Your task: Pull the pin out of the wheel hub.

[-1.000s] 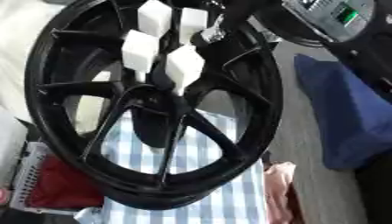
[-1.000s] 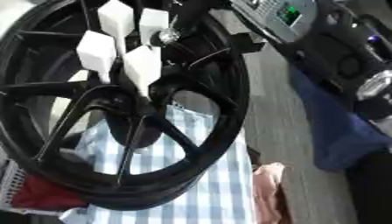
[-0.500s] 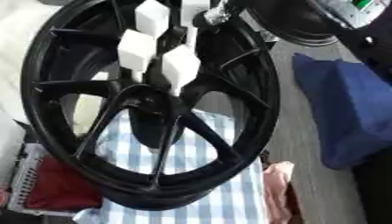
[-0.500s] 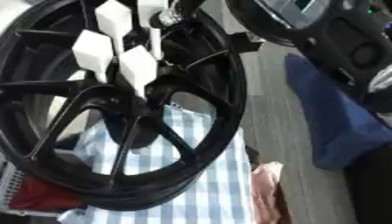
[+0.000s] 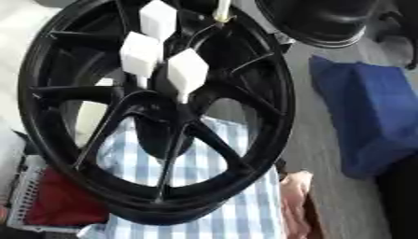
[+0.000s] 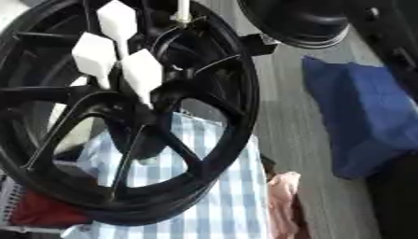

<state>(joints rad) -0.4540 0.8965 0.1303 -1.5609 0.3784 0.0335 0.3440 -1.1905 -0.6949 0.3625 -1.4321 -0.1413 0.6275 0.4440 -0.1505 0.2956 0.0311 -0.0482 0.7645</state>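
Note:
A black spoked wheel hub point(image 5: 277, 116) stands tilted and fills the left of both views. Three white pins with blocky heads stick out of its centre: one highest point(image 5: 157, 18), one to the left point(image 5: 140, 51) and one lowest point(image 5: 188, 70). At the top edge, a thin white stem with a brass-coloured tip point(image 5: 221, 10) hangs over the upper spokes; its head is cut off by the picture's edge. Neither of my hands shows. A black rounded body point(image 5: 326, 21), apparently another wheel, sits at the top right.
A blue-and-white checked cloth point(image 5: 220, 186) lies under the wheel. A blue fabric bundle point(image 5: 367, 116) lies on the grey surface at the right. A pink cloth point(image 5: 296, 196) is by the wheel's lower right, and a pale basket with something red in it point(image 5: 57, 200) at the lower left.
The whole view has shifted. Four white heads clustered at the centre before; now three stay there, and the fourth pin is higher, only its stem and tip showing at the top edge.

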